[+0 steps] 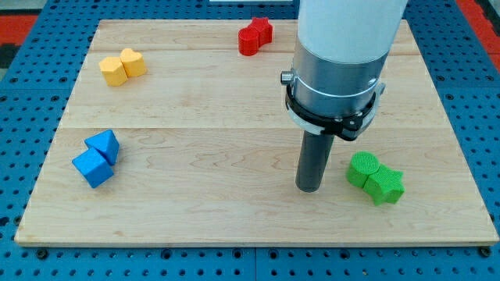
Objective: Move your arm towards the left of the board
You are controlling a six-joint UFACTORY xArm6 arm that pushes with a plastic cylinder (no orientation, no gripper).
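Observation:
My tip (309, 189) rests on the wooden board (203, 179), right of its middle and toward the view's bottom. Two green blocks touch each other just to its right: a round one (362, 168) and a star-shaped one (385, 186). Two blue blocks (97, 158) sit together at the left, a triangular one above a cube. Two yellow blocks (123, 66) sit together at the top left. Two red blocks (255, 35) sit together at the top middle.
The white and grey arm body (340, 62) rises above the rod and hides part of the board's top right. A blue pegboard surface (23, 101) surrounds the board on all sides.

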